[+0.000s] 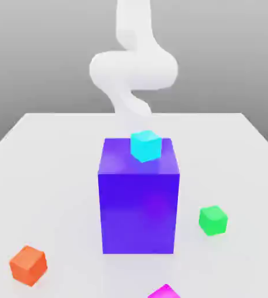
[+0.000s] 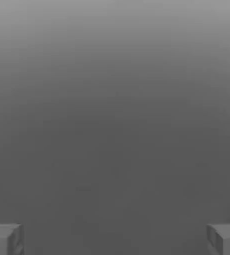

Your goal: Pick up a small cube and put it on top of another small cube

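Observation:
The small cube (image 1: 165, 292), glossy magenta, lies on the white table at the near edge of the exterior view, and the picture's border cuts it off. It sits in front of the big blue-purple block (image 1: 138, 204). My white arm (image 1: 133, 70) rises behind that block, far from the magenta cube. In the hand view my gripper (image 2: 115, 239) is open. Its two grey fingertips (image 2: 7, 239) stand wide apart, with nothing but plain grey between them.
A cyan cube (image 1: 145, 145) rests on top of the big block, toward its back. A green cube (image 1: 213, 220) sits on the table (image 1: 54, 174) at the exterior view's right of the block. An orange cube (image 1: 28, 265) lies near the front left.

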